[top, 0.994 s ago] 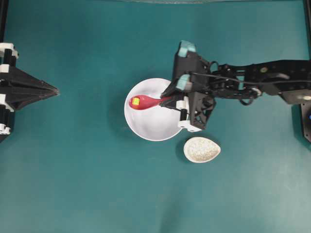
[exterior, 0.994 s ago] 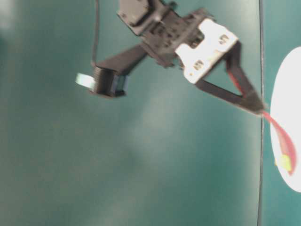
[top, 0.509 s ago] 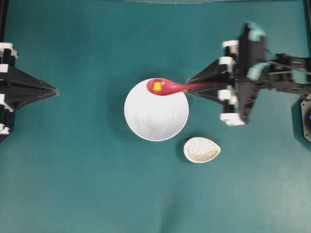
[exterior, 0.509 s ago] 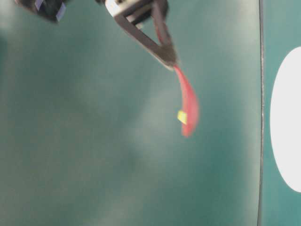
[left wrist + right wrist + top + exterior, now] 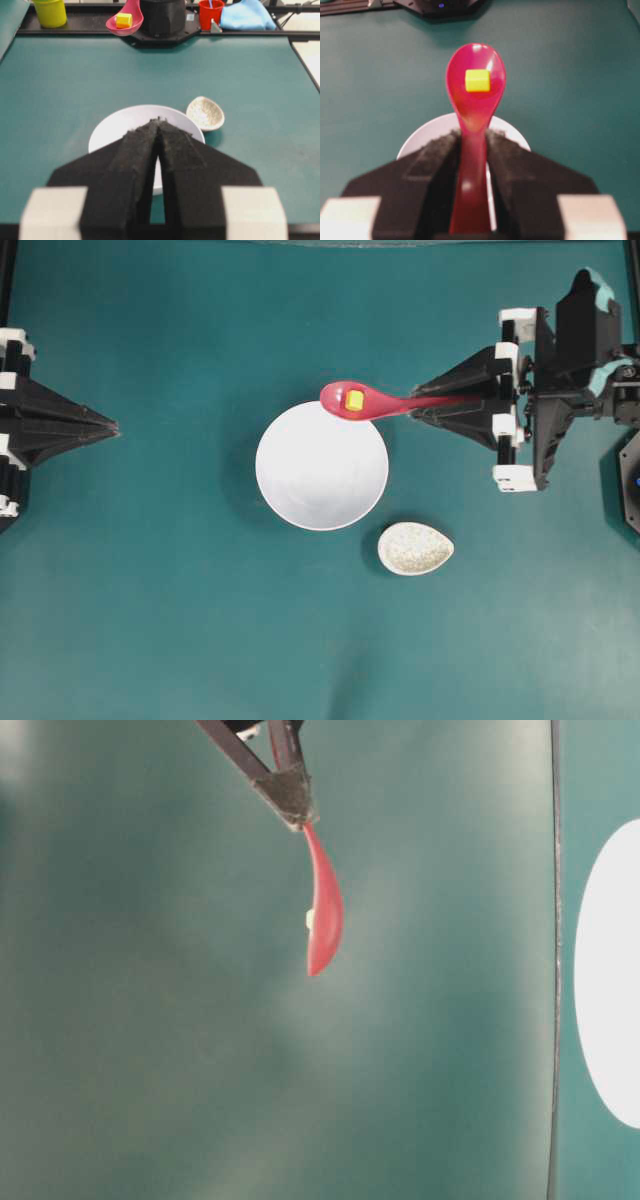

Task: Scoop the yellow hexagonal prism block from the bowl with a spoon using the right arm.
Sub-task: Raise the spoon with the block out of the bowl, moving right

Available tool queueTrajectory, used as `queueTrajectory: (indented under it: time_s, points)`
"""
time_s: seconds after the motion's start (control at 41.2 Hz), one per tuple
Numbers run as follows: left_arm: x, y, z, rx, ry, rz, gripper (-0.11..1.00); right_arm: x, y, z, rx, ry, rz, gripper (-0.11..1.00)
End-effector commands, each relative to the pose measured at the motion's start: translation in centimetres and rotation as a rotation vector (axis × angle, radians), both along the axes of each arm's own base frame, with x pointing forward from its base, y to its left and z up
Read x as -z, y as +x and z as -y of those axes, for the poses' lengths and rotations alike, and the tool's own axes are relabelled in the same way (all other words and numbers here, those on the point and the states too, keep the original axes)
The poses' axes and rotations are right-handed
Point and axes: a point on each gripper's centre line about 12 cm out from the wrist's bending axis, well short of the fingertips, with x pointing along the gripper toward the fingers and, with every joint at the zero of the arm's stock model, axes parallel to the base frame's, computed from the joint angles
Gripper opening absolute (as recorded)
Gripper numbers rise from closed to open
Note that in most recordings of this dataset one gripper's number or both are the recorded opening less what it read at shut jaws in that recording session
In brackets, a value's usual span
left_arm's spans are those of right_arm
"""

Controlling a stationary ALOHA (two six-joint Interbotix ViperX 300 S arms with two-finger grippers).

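In the overhead view the pink-red spoon (image 5: 388, 403) is held level, its scoop over the far right rim of the white bowl (image 5: 321, 466). The yellow hexagonal prism block (image 5: 354, 400) lies in the scoop. My right gripper (image 5: 420, 408) is shut on the spoon's handle, and the right wrist view shows the spoon (image 5: 474, 107) between the pads of the gripper (image 5: 472, 136) with the block (image 5: 477, 80) centred in it. From table level the spoon (image 5: 324, 915) hangs high in the air. My left gripper (image 5: 113, 426) rests shut at the left edge, holding nothing.
A small speckled oval spoon rest (image 5: 415, 548) sits just right of the bowl's near side. The bowl holds nothing. Beyond the table's far edge in the left wrist view stand a yellow cup (image 5: 50, 12), a red cup (image 5: 210, 13) and a blue cloth (image 5: 247, 15).
The right gripper has lifted the spoon, with the block in it, out of the bowl and drawn back to the right. The left arm has not moved.
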Motion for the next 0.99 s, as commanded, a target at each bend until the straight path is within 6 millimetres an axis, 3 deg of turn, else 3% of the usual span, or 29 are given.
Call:
queueTrajectory:
  time_s: [0.0,0.97]
  points:
    - [-1.27,0.10,-0.03,-0.001,0.005,0.025,0.00,-1.17,0.37,0.02,0.001,-0.004,0.038,0.25]
    - [-1.33,-0.43,-0.03,-0.002,0.003,-0.008,0.00,-0.86,0.72,0.03,0.000,-0.001,0.023,0.24]
